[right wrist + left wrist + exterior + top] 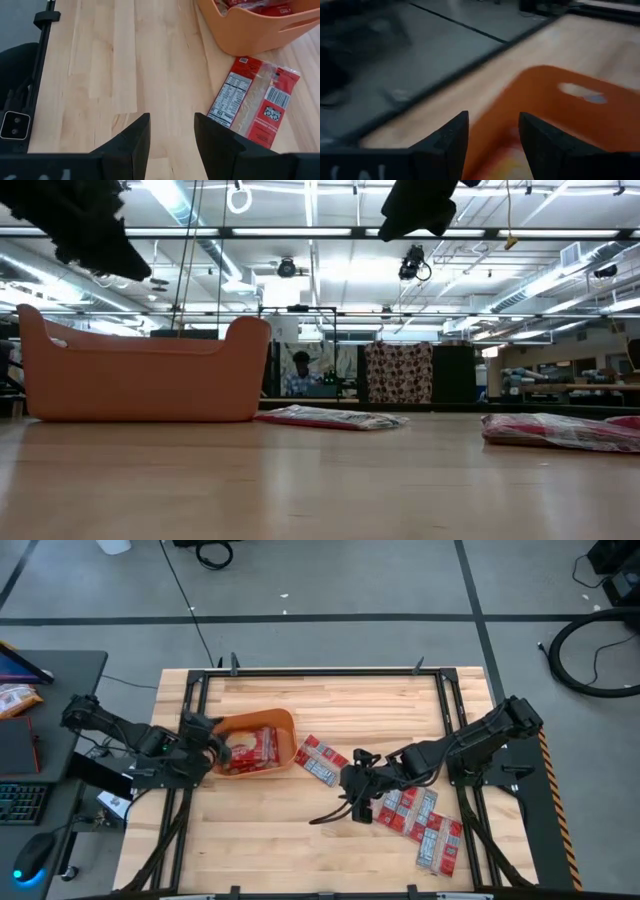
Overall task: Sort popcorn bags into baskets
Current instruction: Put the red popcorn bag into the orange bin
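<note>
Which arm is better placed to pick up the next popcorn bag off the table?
Probably the right: its open claw hovers beside the loose bags on the table, while the left claw is over the orange tub.

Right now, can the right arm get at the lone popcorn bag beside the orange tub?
Probably yes: the right pincer is open and empty above bare table, the bag lies flat just ahead, clear of the tub.
</note>
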